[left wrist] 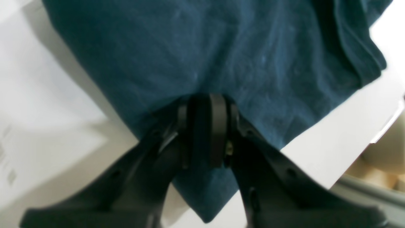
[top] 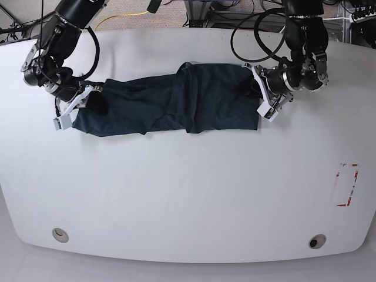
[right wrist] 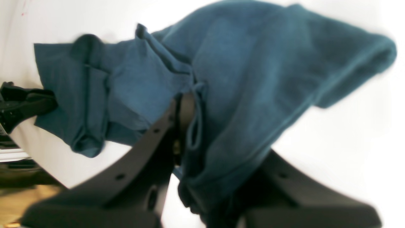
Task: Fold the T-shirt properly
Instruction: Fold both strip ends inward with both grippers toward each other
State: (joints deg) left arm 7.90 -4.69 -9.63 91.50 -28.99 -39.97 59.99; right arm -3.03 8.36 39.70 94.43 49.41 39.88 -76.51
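The T-shirt [top: 170, 108] is stretched as a long band left to right across the far half of the surface [top: 188, 194]. Each end is pinched: the left claw [top: 262, 100] grips the right end, the right claw [top: 82, 103] the left.

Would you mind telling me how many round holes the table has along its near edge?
2. One hole sits near the table's front corner on the base view's left, the other hole near the front corner on its right. The T-shirt hides no others there.
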